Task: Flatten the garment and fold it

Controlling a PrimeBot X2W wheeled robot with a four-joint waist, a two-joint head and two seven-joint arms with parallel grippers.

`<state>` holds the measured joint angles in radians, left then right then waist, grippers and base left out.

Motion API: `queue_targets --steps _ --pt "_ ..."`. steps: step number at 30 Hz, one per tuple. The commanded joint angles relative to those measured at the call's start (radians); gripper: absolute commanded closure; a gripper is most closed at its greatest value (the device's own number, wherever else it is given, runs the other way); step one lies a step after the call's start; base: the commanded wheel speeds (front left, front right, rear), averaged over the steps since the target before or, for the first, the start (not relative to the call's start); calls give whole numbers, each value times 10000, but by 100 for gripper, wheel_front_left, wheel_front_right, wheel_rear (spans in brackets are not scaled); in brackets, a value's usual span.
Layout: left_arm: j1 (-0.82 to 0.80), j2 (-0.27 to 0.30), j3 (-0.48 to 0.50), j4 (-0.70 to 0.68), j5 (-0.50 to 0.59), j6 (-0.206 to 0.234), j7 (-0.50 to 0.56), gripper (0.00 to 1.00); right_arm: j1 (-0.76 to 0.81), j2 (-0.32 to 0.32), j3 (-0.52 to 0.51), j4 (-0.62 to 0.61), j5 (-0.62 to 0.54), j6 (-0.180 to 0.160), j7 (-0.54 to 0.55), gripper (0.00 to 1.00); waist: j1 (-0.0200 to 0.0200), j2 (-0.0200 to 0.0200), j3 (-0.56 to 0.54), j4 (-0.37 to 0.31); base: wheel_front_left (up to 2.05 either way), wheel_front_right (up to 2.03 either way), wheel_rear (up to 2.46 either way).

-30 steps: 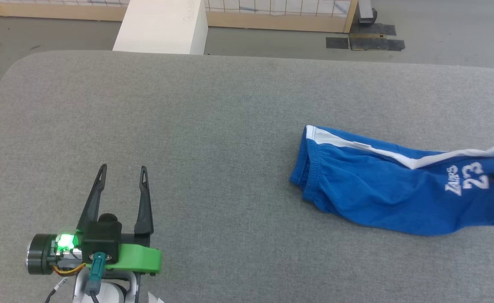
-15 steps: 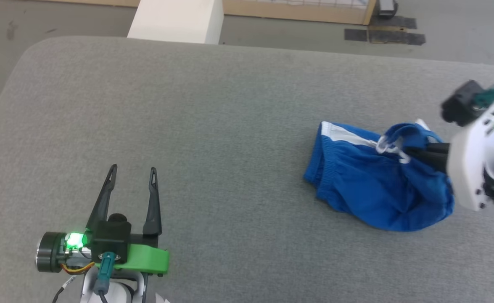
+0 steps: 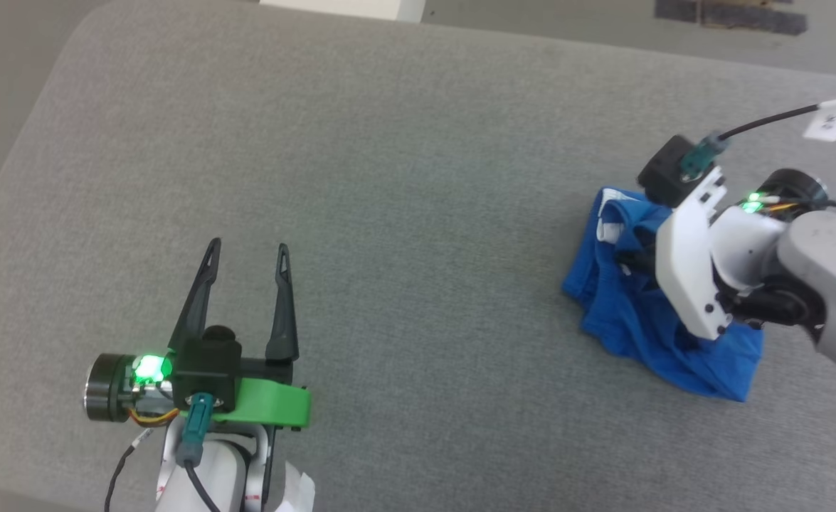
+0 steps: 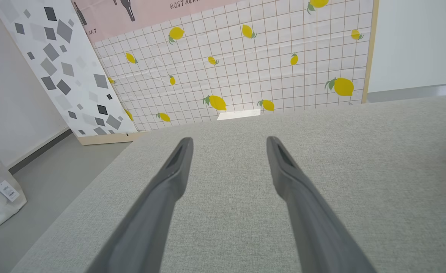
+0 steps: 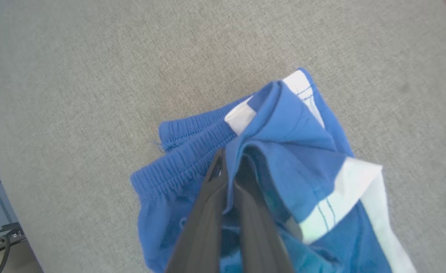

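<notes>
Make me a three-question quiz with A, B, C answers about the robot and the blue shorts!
1. Where do the shorts lie? A) table's right side B) table's left side C) floor
2. What colour is their stripe? A) red B) yellow C) white
3. How is the left gripper? A) shut on cloth B) open, empty C) holding a cup

Answers: 1 A, bunched by the right gripper, which pinches them; 2 C, white shows against blue; 3 B, fingers apart over bare table.
</notes>
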<state>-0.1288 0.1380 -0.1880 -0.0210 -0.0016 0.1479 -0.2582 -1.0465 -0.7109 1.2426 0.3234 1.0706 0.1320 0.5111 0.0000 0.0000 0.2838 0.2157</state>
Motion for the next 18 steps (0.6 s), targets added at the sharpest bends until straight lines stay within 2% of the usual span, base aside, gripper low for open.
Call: queue_targets --steps 1,7,8,10,14,18 --pt "-165 -47 -26 22 -106 27 -36 0 32 133 89 147 -111 -13 74 100 0 0 315 315 0 0 0" --pt "-185 -46 35 116 -118 61 -36 0 446 469 314 579 -525 -13 -6 100 0 0 264 292 0 0 0" --pt "-156 -29 69 125 -121 78 -36 0 489 509 324 597 -559 -13 -83 74 0 0 215 243 0 0 0" --pt "-80 13 131 140 -116 111 -36 0 511 572 339 595 -696 -13 -375 0 0 0 81 101 0 0 0" --pt "87 122 186 189 -98 109 -36 0 418 586 334 512 -924 -13 -1474 0 0 0 -298 -259 0 0 0" --pt "280 267 303 250 -108 120 -36 0 287 431 -114 492 -1353 -13 -3260 0 0 0 -746 -696 0 0 0"
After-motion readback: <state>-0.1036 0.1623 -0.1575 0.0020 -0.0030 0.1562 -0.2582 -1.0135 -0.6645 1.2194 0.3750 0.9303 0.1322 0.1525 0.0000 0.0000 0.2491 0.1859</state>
